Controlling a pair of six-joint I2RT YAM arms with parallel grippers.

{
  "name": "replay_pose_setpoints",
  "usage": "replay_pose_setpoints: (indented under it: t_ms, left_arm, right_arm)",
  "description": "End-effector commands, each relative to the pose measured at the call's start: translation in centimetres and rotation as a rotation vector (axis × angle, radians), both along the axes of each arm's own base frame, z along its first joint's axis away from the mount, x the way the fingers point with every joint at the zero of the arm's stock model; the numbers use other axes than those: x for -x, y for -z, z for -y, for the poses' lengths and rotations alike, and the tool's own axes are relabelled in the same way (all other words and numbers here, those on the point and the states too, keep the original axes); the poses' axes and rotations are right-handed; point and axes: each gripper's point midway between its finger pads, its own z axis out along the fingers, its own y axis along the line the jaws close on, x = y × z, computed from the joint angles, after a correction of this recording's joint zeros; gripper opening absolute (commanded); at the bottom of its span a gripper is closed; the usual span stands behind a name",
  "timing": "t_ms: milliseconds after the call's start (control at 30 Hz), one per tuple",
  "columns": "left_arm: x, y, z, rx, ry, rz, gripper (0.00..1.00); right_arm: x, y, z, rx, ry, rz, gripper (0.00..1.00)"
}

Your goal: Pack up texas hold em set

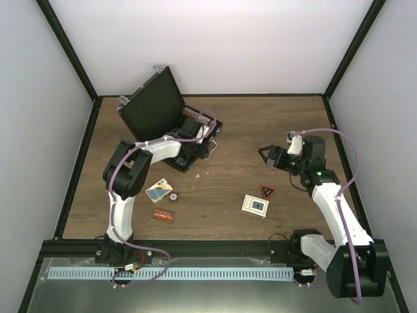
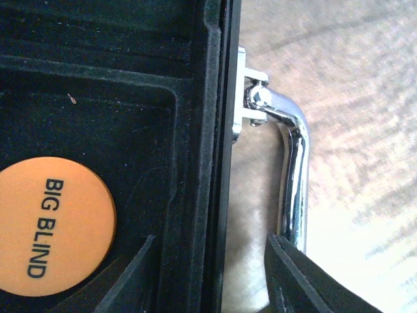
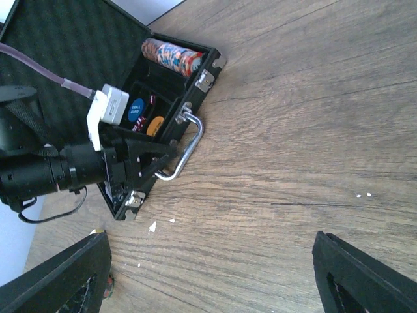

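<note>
**Left tool (image 2: 208,277) straddles the case (image 2: 212,130) at its front wall, jaws apart**

Left tool hangs over the case's front edge with its jaws released. One finger (image 2: 133,287) is inside the tray and the other (image 2: 293,287) is outside, beside the silver handle (image 2: 294,156). The wall sits between them with a gap on each side, so nothing is gripped.

The case stands open at the far left of the counter (image 1: 260,124), with its lid (image 1: 153,107) tilted back. Inside it, an orange disc (image 2: 55,225) marked BIG BLIND lies flat in a recess just behind the front wall. A blue disc (image 3: 136,109) lies next to the orange one, farther from the handle. A brown-red chip stack (image 3: 172,55) lies on its side in the slot at the case's end.

Outside the case, toward the arm bases, lie a flat pack with a blue and orange face (image 1: 159,191), a small dark round piece (image 1: 174,197) just beside it, and a second chip stack (image 1: 163,215) on its side. Farther from the case, on the right arm's side, a red-black triangle (image 1: 267,191) lies near a card deck (image 1: 255,205).

The right tool (image 1: 266,155) hovers well apart from the case with its jaws spread wide, holding nothing and facing the handle side.
</note>
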Motion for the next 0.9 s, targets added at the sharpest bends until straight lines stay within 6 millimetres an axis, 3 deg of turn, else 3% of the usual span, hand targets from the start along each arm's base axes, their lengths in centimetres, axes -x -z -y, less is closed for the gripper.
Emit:
replay_pose_setpoints:
  t_ms: [0,233,400,600,733,867]
  left_arm:
    - [5.8,1.4,2.4,-0.007,0.149,-0.097,0.44]
    - [11.3,1.1,5.0,-0.007,0.27,-0.059,0.34]
    - [15.5,0.8,7.1,0.001,0.361,-0.032,0.33]
    - [17.3,-0.3,7.8,0.029,0.372,-0.019,0.34]
    - [17.1,-2.4,7.7,0.057,0.352,0.015,0.5]
    - [16.5,-6.3,7.2,0.106,0.302,0.09,0.69]
  right_arm:
    - [0.3,-1.1,-0.4,-0.002,-0.029,0.033,0.87]
    - [0.3,0.1,-1.0,-0.018,-0.069,-0.029,0.86]
    - [0.1,0.4,-1.4,-0.04,-0.087,-0.055,0.85]
    - [-0.2,0.5,-1.3,-0.05,-0.071,-0.065,0.85]
    - [-0.1,0.4,-0.9,-0.041,-0.042,-0.059,0.86]
    - [0.4,0.3,-0.7,-0.023,-0.041,-0.08,0.87]
